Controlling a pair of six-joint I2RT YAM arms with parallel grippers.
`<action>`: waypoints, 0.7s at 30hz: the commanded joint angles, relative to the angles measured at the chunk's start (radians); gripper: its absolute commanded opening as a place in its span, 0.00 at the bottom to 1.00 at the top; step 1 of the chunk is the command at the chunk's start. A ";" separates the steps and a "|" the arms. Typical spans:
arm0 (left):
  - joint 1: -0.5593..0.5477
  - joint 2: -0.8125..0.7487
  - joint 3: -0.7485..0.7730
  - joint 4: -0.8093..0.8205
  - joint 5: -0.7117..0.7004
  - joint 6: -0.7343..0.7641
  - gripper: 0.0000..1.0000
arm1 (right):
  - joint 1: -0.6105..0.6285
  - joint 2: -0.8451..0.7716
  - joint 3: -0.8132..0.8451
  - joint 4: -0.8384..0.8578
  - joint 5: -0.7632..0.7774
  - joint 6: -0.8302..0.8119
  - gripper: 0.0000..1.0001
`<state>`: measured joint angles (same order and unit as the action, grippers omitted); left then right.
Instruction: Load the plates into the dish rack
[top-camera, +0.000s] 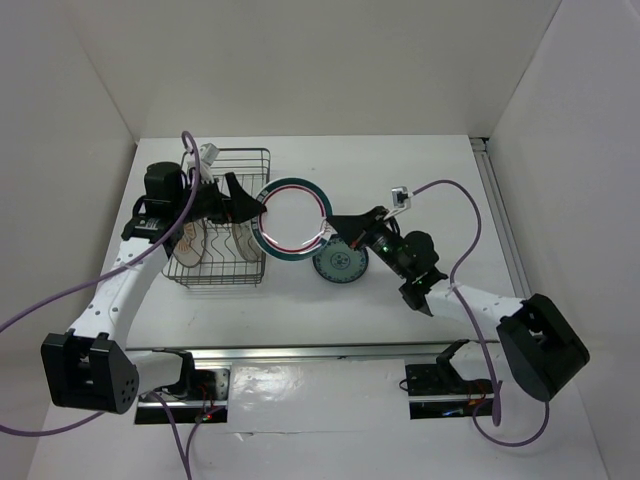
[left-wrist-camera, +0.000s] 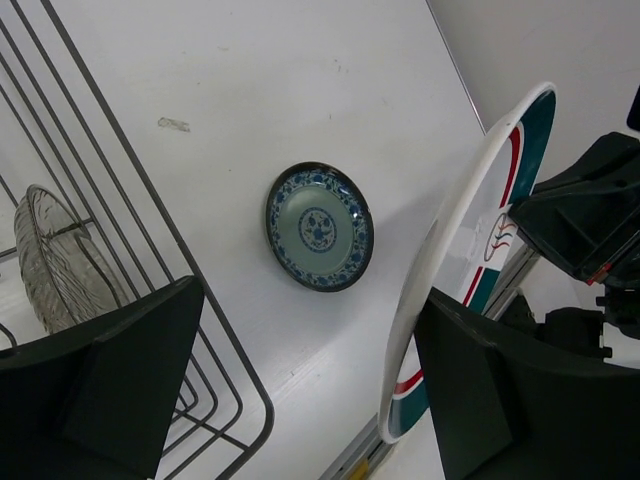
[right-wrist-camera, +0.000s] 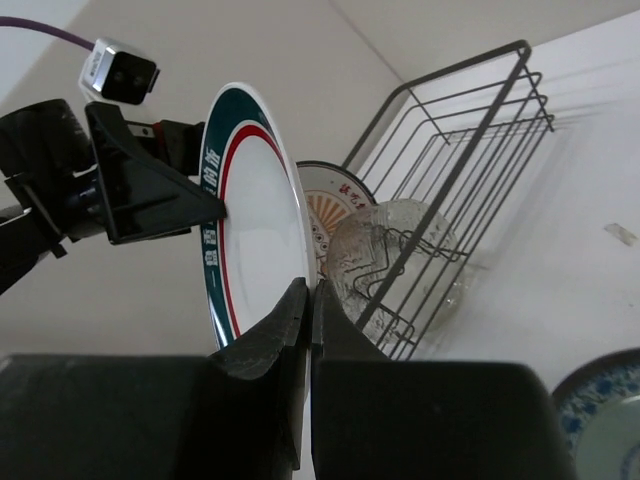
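Observation:
The large white plate with the green-and-red rim is held face up in the air, just right of the dish rack. My right gripper is shut on its right rim. My left gripper is wide open, and the plate's edge stands between its fingers, close to the right one. The grey translucent plate and the orange sunburst plate stand upright in the rack. The teal-blue plate lies flat on the table below the held plate.
Purple cables loop over the table on both sides. The rack's back half holds no plates. White walls close in the table at the left, back and right. A metal rail runs along the near edge.

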<state>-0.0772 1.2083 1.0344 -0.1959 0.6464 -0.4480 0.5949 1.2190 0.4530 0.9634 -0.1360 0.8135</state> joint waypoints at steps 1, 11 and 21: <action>-0.001 0.000 0.036 0.016 0.015 0.022 0.97 | 0.022 0.034 0.065 0.178 -0.059 0.024 0.00; -0.001 0.010 0.036 0.050 0.085 0.022 0.00 | 0.042 0.117 0.095 0.233 -0.068 0.044 0.00; -0.001 -0.163 0.055 -0.046 -0.368 0.101 0.00 | 0.062 0.087 0.122 0.085 0.009 -0.023 1.00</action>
<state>-0.0822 1.1656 1.0409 -0.2447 0.5671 -0.3977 0.6472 1.3525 0.5293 1.0424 -0.1513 0.8417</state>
